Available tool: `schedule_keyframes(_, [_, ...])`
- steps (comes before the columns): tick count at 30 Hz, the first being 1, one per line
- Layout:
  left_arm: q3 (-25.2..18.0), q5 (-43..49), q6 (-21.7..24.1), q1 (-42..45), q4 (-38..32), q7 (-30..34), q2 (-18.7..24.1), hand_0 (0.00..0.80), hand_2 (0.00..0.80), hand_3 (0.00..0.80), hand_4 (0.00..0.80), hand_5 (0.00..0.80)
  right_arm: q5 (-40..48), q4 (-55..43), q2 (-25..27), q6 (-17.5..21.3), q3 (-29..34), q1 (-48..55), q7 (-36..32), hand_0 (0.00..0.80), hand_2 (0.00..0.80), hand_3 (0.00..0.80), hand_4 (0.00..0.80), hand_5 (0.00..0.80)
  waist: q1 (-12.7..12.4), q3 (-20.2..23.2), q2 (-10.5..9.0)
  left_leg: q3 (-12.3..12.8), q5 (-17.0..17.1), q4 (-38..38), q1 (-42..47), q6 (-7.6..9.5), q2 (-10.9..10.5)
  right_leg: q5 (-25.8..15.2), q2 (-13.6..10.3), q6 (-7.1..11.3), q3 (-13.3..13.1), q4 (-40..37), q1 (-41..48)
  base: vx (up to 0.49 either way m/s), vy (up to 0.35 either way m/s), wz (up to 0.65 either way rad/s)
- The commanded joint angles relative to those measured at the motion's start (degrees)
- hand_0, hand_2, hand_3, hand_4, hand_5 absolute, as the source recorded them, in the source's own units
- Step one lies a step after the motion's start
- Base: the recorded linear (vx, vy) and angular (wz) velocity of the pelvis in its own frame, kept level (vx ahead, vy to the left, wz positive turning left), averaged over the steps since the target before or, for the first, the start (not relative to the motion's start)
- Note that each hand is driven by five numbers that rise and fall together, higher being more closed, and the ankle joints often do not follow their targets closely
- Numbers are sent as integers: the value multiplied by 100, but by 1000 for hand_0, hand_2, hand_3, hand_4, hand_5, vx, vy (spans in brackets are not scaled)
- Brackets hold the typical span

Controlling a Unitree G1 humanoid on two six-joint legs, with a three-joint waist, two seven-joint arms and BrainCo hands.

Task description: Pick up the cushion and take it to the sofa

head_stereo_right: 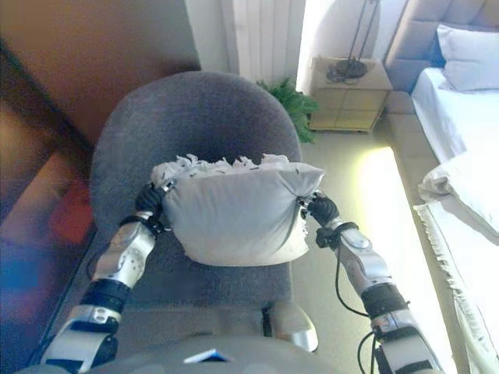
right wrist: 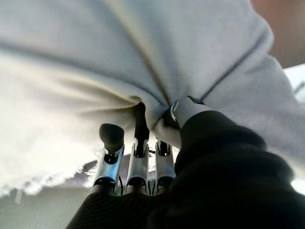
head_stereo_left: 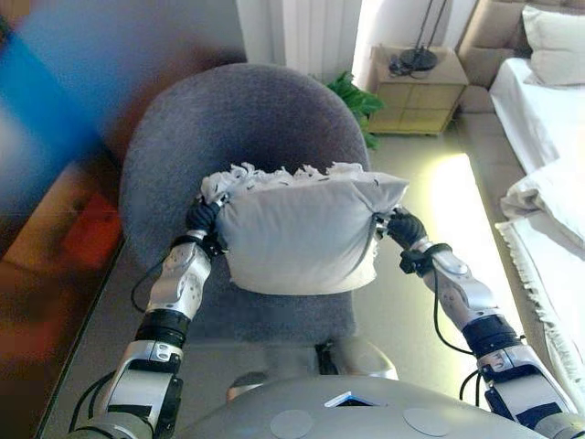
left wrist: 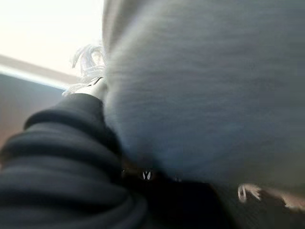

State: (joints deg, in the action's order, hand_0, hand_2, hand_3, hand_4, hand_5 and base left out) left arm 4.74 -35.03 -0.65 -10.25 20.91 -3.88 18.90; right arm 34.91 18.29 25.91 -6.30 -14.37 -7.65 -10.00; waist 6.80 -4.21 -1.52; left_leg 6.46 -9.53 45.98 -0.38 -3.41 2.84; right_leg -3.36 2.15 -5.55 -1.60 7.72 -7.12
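Now the pale grey cushion (head_stereo_left: 302, 236), with a white fringe along its far edge, is held up between the two hands, above the seat of the round grey armchair (head_stereo_left: 242, 128) and clear of it. The right hand (right wrist: 143, 157) is at the cushion's right end, and its fingers (right wrist: 111, 138) curl into the bunched cloth at that corner, so it pinches the cushion. The left hand (head_stereo_left: 203, 219) is at the cushion's left end, but its fingers are hidden behind the cloth, so I cannot tell how they are set.
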Motion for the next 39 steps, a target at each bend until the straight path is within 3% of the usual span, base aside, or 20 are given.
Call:
schedule_keyframes(1, [128, -140, 448, -188, -667, 303, 65, 800, 800, 800, 800, 800, 145, -519, -131, 556, 26, -377, -298, 800, 800, 800, 800, 800, -89, 278, -372, 88, 1185, -688, -286, 62, 354, 32, -488, 573, 343, -182, 484, 185, 39, -25])
schedule_keyframes(7, [25, -160, 378, -274, -526, 304, 95, 800, 800, 800, 800, 800, 277, -551, -69, 143, 71, -687, -238, 800, 800, 800, 800, 800, -228, 289, -165, -533, 1364, -2758, 132, -151, 542, 304, -475, 752, 173, -112, 621, 156, 139, -23])
schedule_keyframes(10, [-24, -198, 374, -262, -505, 263, 105, 800, 800, 800, 800, 800, 214, -570, -121, 37, 22, -784, -186, 800, 800, 800, 800, 800, -255, 283, -13, -658, 1269, -3471, 302, -247, 558, 460, -533, 870, 127, -9, 666, 104, 167, -24])
schedule_keyframes(18, [144, -257, 404, -399, -306, 339, 121, 800, 800, 800, 800, 800, 119, -708, -125, 48, 63, -657, -13, 800, 800, 800, 800, 800, -101, 198, 163, -147, 883, -4244, 452, -197, 467, 594, -875, 1172, 300, 222, 557, 2, 179, -33])
schedule_keyframes(27, [303, -37, 397, -599, -134, 191, 149, 800, 800, 800, 800, 800, 226, -558, -431, 238, -45, -583, 263, 800, 800, 800, 800, 800, -140, 42, 147, -43, 659, -4176, 335, 41, 118, 334, -1280, 1487, 368, 167, 399, -66, 156, -1])
schedule_keyframes(30, [330, 130, 262, -613, -119, 77, 193, 800, 800, 800, 800, 800, 192, -463, -546, 218, -80, -594, 231, 800, 800, 800, 800, 800, -245, 18, 98, 103, 574, -4079, 311, 111, 34, 197, -1458, 1524, 573, 287, 377, -24, 89, -7])
schedule_keyframes(32, [311, 115, 234, -651, -51, 13, 261, 800, 800, 800, 800, 800, 300, -443, -599, 134, -118, -637, 186, 800, 800, 800, 800, 800, -317, -38, 45, 210, 432, -3785, 207, 129, 54, 144, -1652, 1514, 651, 454, 285, -32, 9, -21])
schedule_keyframes(34, [341, 141, 246, -791, 163, -12, 244, 800, 800, 800, 800, 800, 309, -271, -699, 123, -200, -772, 233, 800, 800, 800, 800, 800, -362, -126, -22, 227, 276, -3403, 74, 126, 106, 116, -1793, 1504, 552, 531, 235, 8, -51, -33])
schedule_keyframes(39, [618, 209, 314, -1319, 496, -189, 230, 800, 800, 800, 800, 800, 587, 118, -733, 217, -423, -1419, 359, 800, 800, 800, 800, 800, -478, -409, -185, 128, -91, -2198, -698, -25, 350, 206, -1887, 1590, 427, 769, -83, -58, -137, -12])
